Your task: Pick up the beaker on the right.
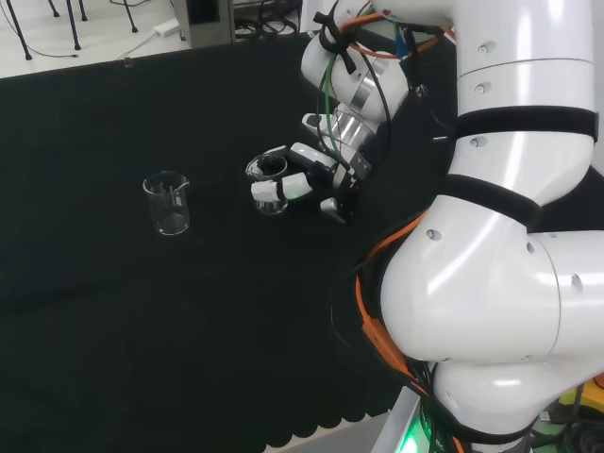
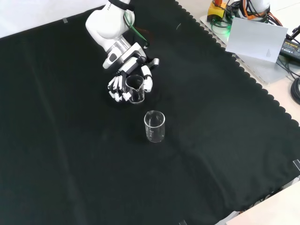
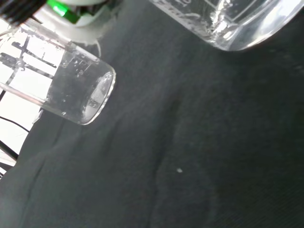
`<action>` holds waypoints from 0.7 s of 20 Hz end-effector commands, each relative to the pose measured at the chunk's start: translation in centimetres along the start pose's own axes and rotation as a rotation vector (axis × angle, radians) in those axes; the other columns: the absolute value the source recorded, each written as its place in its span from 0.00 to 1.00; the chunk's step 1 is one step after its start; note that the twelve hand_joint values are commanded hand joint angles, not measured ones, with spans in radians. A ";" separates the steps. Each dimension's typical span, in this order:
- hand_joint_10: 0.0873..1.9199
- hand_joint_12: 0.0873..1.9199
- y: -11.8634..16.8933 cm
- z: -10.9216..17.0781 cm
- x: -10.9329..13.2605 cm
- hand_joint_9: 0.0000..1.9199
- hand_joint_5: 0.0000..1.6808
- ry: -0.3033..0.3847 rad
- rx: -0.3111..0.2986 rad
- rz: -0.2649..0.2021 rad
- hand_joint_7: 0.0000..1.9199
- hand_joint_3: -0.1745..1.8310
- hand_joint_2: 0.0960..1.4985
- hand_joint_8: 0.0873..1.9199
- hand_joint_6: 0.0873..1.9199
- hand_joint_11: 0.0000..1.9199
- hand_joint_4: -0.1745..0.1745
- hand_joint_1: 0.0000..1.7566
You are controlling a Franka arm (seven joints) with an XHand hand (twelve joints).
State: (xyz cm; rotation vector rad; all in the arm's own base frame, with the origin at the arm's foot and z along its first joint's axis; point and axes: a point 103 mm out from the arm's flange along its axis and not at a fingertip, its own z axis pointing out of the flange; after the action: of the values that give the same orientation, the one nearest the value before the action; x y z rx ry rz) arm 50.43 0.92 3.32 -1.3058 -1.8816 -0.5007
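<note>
- Step in hand: the grasp. The hand (image 1: 300, 179) has its fingers (image 2: 147, 77) curled round the beaker (image 2: 135, 89), clamped on its wall from both sides, as the front view shows plainly
- In the head view that beaker sits near the cloth's middle, at about 3 o'clock of the other beaker (image 1: 167, 202), well apart from it; in the front view it stands at roughly 11 o'clock of the other one, near but not touching
- Whether its base has left the cloth (image 2: 70, 164) I cannot tell; it looks at or just above the surface
- Next move, as I judge it: a straight lift, keeping the beaker upright and the curl unchanged, so the glass does not slip through the fingers or tip toward the spare beaker
- Both beakers look clear and empty; no liquid shows in either
- In the wrist view the held beaker's base (image 3: 228, 23) is close, and the other beaker (image 3: 71, 85) shows beyond it, empty too, as far as the glass lets me tell
</note>
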 end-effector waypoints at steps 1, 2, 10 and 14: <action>0.25 0.67 0.2 -1.0 -0.2 0.28 0.60 -0.005 -0.084 0.017 0.32 0.26 0.56 0.22 0.41 0.02 0.83 0.56; 0.26 0.67 0.2 -1.0 0.1 0.30 0.62 -0.017 -0.102 0.016 0.36 0.23 0.58 0.22 0.42 0.04 0.92 0.58; 0.18 0.54 0.0 -3.3 1.8 0.61 0.69 -0.043 -0.200 0.005 0.67 0.25 0.56 0.16 0.37 0.42 0.94 0.62; 0.15 0.43 -0.2 -4.1 2.7 0.74 0.71 -0.055 -0.201 -0.009 0.79 0.28 0.52 0.13 0.36 0.60 0.77 0.63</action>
State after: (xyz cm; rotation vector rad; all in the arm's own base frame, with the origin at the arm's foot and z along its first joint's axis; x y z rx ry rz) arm 51.23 0.13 6.31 -1.4230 -1.8963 -0.6391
